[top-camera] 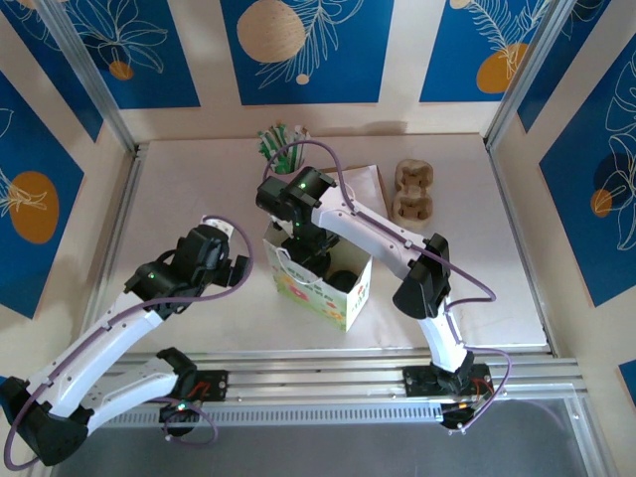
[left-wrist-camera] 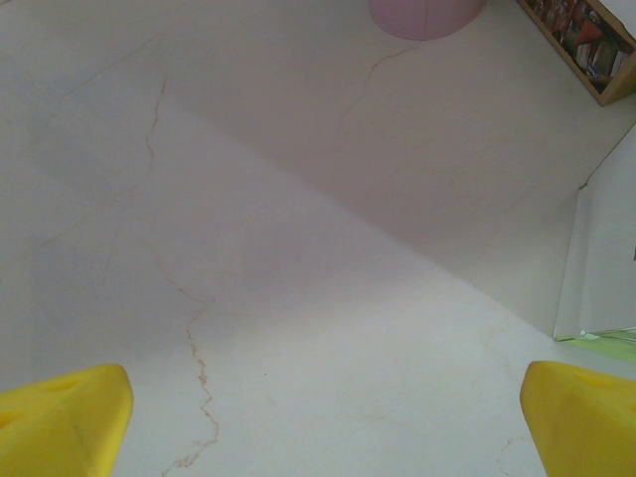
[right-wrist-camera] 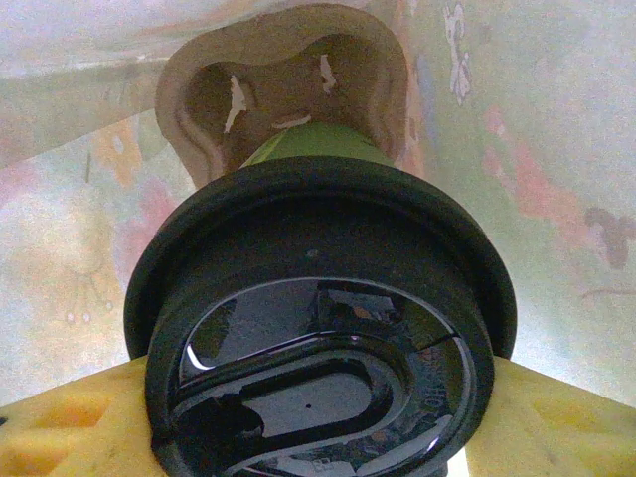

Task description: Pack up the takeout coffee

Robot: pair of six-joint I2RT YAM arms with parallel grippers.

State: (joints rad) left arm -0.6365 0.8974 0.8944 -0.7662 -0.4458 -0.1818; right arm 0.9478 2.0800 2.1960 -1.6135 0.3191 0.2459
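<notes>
Well, at left the left gripper (left-wrist-camera: 318, 422) hovers over the bare table (left-wrist-camera: 298, 248), its yellow fingers (left-wrist-camera: 60, 417) spread wide and holding nothing, a pink cup (left-wrist-camera: 425, 14) beyond. In the middle, the right gripper (right-wrist-camera: 318, 427) reaches down into the paper bag (top-camera: 336, 303), clamped on either side of the black lid of the takeout coffee (right-wrist-camera: 318, 248), which is held above a brown pulp holder (right-wrist-camera: 199, 89) inside the bag.

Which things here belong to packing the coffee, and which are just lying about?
Job: takeout coffee, paper bag, right claw gripping the coffee.
Lying about: pink cup of sticks, cardboard cup carriers.
</notes>
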